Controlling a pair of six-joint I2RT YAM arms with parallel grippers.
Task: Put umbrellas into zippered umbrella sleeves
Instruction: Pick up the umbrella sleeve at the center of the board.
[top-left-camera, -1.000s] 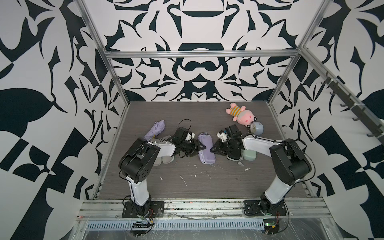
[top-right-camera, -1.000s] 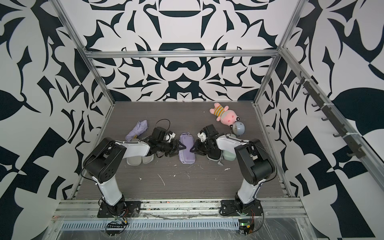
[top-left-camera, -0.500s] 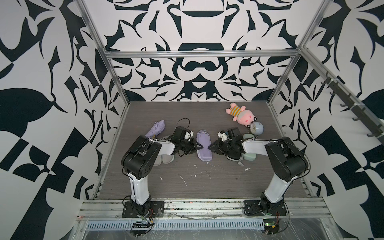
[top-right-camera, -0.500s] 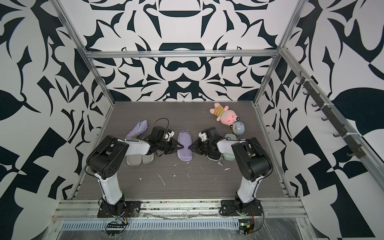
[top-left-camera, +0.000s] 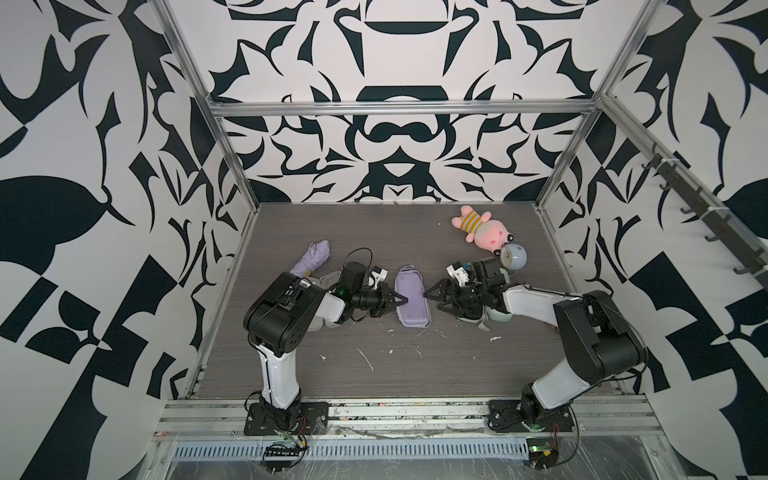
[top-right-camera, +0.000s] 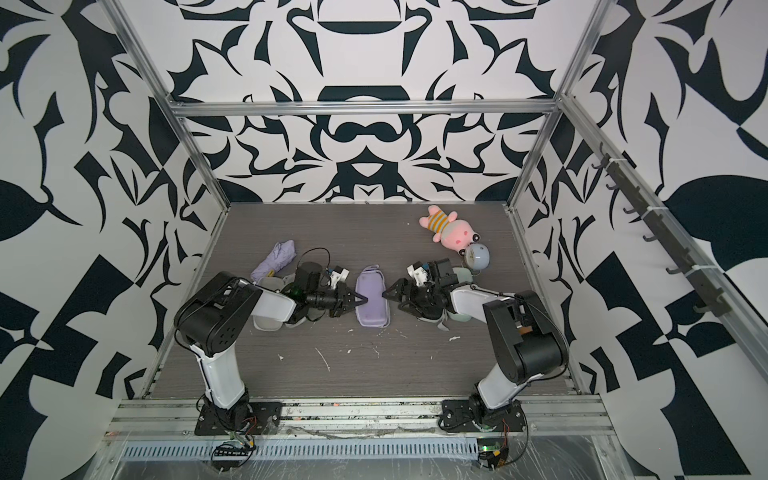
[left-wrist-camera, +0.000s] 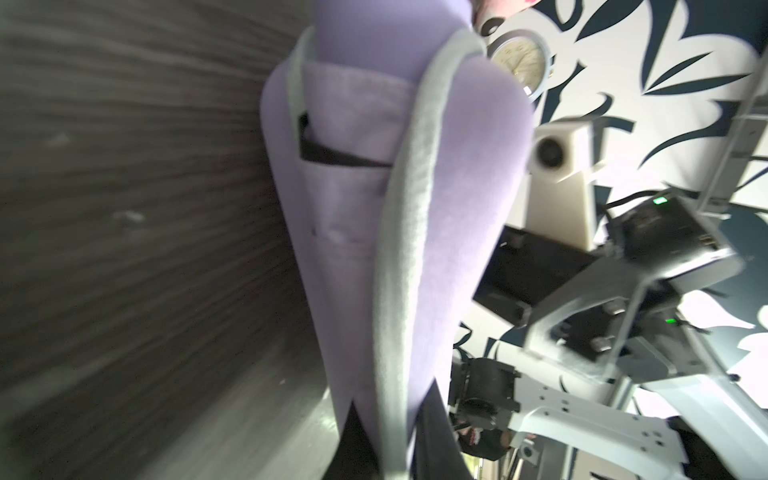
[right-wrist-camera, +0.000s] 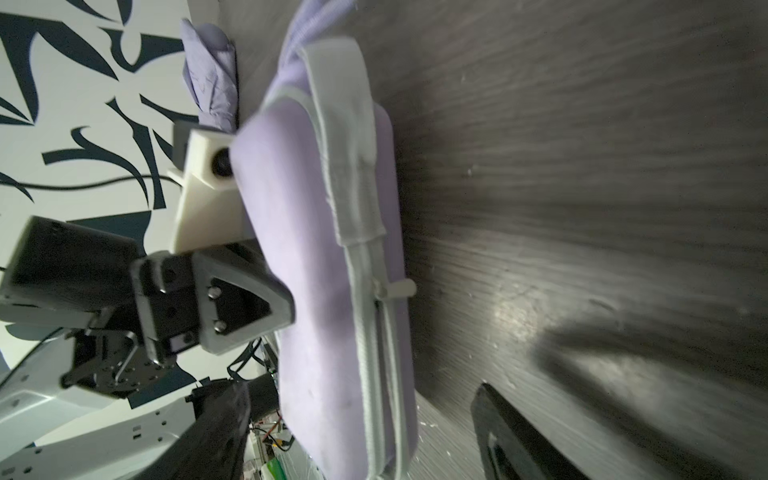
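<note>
A lilac zippered umbrella sleeve (top-left-camera: 411, 303) (top-right-camera: 372, 305) lies mid-table with its own lilac fabric (left-wrist-camera: 353, 137) showing along its grey-trimmed edge. My left gripper (top-left-camera: 402, 298) (left-wrist-camera: 386, 449) is shut on the sleeve's left rim. From the other side, my right gripper (top-left-camera: 432, 300) (right-wrist-camera: 365, 440) stands open at the sleeve's right edge, one finger on each side, close to the white zip pull (right-wrist-camera: 395, 289). A loose lilac umbrella (top-left-camera: 314, 257) (right-wrist-camera: 210, 83) lies back left. A mint-green sleeve (top-left-camera: 500, 318) is partly hidden under the right arm.
A pink plush toy (top-left-camera: 484, 230) and a round pale-blue clock (top-left-camera: 514, 255) sit at the back right. An open sleeve with grey lining (top-left-camera: 328, 277) lies under my left arm. White scraps dot the table front. Patterned walls close in three sides.
My left gripper has shut on the lilac sleeve's rim. My right gripper has opened. The sleeve has shifted slightly between them.
</note>
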